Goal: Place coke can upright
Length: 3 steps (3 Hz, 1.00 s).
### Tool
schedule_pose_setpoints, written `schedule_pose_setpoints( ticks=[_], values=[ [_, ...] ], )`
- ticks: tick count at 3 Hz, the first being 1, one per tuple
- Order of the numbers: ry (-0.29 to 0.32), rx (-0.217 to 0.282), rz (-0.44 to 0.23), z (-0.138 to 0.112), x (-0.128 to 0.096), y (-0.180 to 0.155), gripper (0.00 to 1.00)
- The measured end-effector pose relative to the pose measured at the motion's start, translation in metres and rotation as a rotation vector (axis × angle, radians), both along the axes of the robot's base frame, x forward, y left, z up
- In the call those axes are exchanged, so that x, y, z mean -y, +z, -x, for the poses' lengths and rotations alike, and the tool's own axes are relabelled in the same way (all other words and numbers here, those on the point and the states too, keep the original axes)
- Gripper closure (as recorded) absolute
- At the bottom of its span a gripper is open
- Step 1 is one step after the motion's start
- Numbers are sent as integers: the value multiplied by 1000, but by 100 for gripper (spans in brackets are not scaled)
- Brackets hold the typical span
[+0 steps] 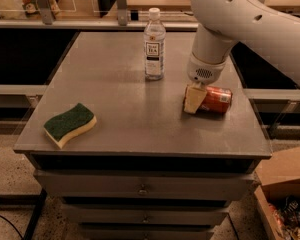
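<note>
**Coke can on its side at the gripper, right part of the table**

Camera view: The coke can lies on its side on the grey table, on the right part of the top and near the right edge, its length running left to right. The gripper is down at the can's left end, its pale cream tip covering that end from the camera. Whether it is open or closed on the can cannot be told from here. The white arm comes down to it from the upper right and crosses above the table's far right corner.

A clear plastic water bottle with a white cap stands upright behind and to the left of the gripper, near it but apart from both it and the can. A green and yellow sponge lies flat well apart on the left, close to the front edge. Drawers with small knobs sit under the tabletop. A cardboard box stands on the floor at the lower right, below the level of the top.
</note>
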<state>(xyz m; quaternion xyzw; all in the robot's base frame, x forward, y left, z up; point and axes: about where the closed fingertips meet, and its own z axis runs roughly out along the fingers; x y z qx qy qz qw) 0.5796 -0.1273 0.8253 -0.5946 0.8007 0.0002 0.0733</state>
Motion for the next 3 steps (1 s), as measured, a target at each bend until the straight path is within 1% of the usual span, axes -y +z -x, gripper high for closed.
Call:
schedule_pose_setpoints(
  ticks=[1,2,3],
  values=[
    [9,-3,-58,-3,-2,14,82],
    [10,17,-176,-8,4,48,82],
    [-14,61,-358,-8,5,83,96]
  ],
)
